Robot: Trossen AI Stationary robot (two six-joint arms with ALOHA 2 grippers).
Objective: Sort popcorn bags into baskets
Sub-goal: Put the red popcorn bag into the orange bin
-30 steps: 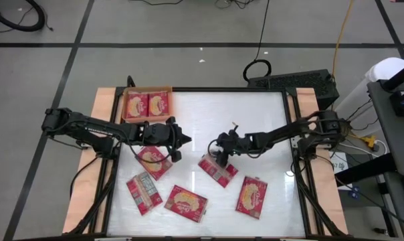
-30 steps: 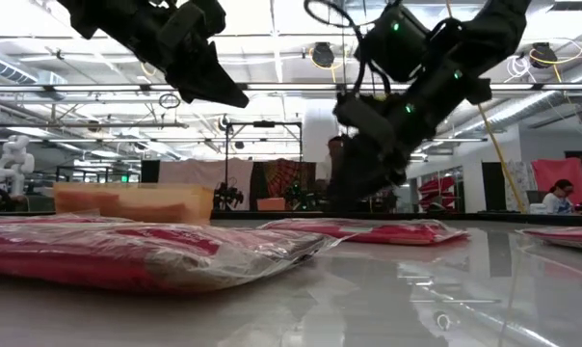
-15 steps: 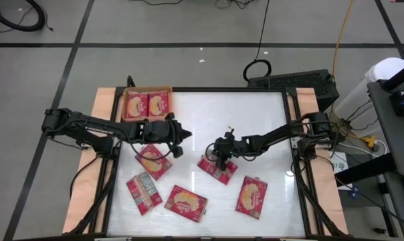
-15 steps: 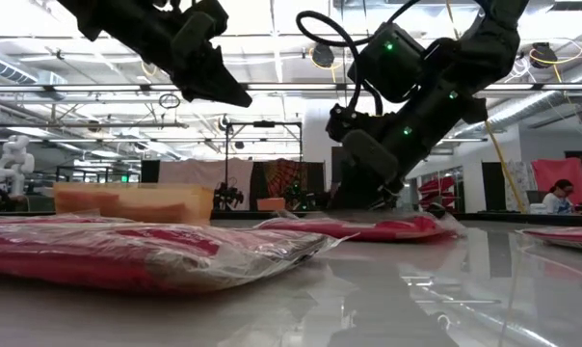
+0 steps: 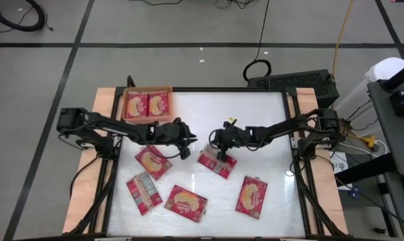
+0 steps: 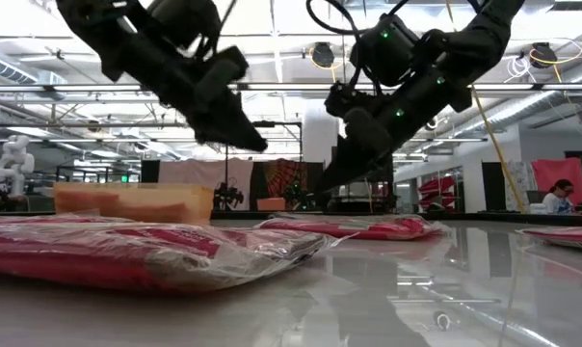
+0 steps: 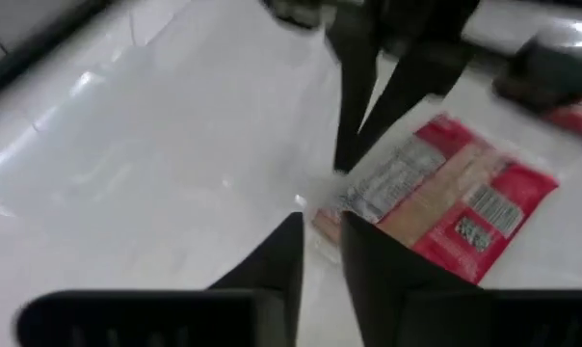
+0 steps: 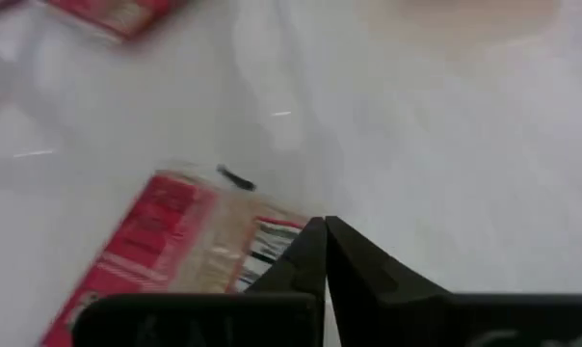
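**Two grippers meet over the central popcorn bag**

The central popcorn bag (image 5: 216, 165) lies flat on the white table (image 5: 269, 127), its pale label panel turned up, as is seen in the left wrist view (image 7: 436, 198) and the right wrist view (image 8: 166, 246). The right gripper (image 5: 221, 153) is placed at this bag's upper edge, with its fingers (image 8: 322, 253) pressed together to a single point; whether film is pinched between them cannot be told. In the low view the right gripper (image 6: 322, 183) is seen tilted downward just above the bag (image 6: 354, 228).

The left gripper (image 5: 186, 143) is held just beside the same bag, close to the right gripper, and above the table. Its fingers (image 7: 289, 253) are parted by a narrow gap, and nothing is seen between them. In the low view it (image 6: 254, 142) is seen clear of the surface.

Below the left gripper a second bag (image 5: 153, 161) is found. Three further bags are spread nearer the table's front edge: one label-up (image 5: 144, 192), one at the middle (image 5: 186, 203), and one beneath the right arm (image 5: 251, 197).

The orange basket (image 5: 124, 106) is set at the far left corner, behind the left arm, and two packets (image 5: 148, 104) are laid side by side in it.
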